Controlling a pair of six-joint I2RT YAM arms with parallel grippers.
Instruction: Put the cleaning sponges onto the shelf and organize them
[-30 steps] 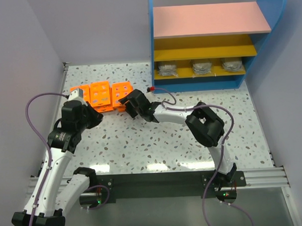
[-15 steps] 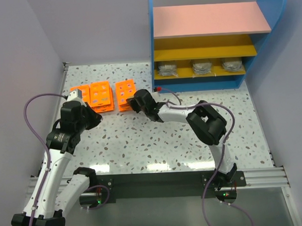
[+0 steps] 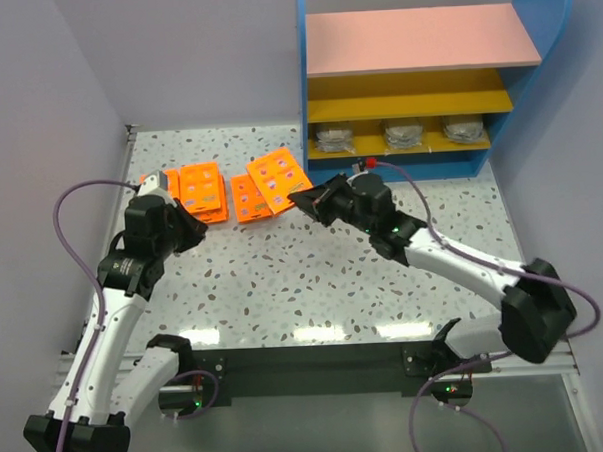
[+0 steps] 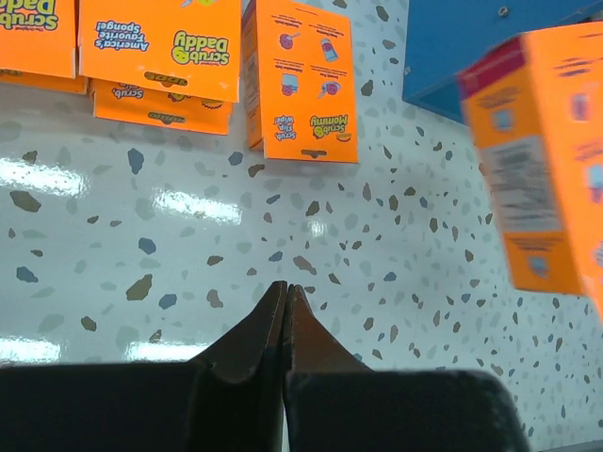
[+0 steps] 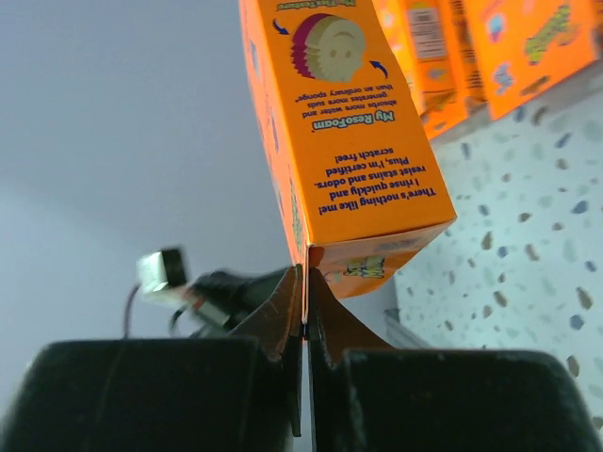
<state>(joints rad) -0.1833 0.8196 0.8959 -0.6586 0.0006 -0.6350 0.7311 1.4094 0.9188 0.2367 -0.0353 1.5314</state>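
My right gripper (image 3: 312, 198) is shut on the edge of one orange cleaning sponge pack (image 3: 279, 177) and holds it tilted above the table, left of the shelf (image 3: 413, 39). The right wrist view shows the pack (image 5: 339, 122) pinched by a thin edge between the tips of the gripper (image 5: 305, 273). More orange packs (image 3: 202, 190) lie flat at the back left, another (image 3: 244, 199) beside them. Three grey wrapped pads (image 3: 405, 132) sit on the shelf's lowest yellow board. My left gripper (image 4: 285, 287) is shut and empty, hovering over the floor near those packs (image 4: 301, 85).
The terrazzo table (image 3: 314, 285) is walled by pale panels on the left and back. The shelf's blue base (image 3: 399, 170) stands at the back right. A purple cable loops off each arm.
The right gripper closed on an orange pack, lifted it off the pile and swung right toward the shelf. The left arm barely moved.
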